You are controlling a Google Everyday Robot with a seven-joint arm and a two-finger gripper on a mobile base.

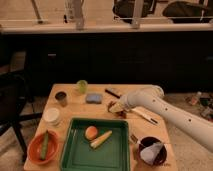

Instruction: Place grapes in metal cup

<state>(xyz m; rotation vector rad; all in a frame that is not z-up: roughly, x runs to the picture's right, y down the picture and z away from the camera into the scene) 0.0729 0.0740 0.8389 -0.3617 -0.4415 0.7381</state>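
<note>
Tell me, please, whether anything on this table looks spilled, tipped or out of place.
Nothing stands out. The metal cup and the yellow-green cup stand upright, and no spill shows on the table. The claw is low at the grapes, to the right of the blue sponge.

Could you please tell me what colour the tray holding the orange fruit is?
Green tray, clearest in the camera view; the gripper is at the grapes, beyond it.
</note>
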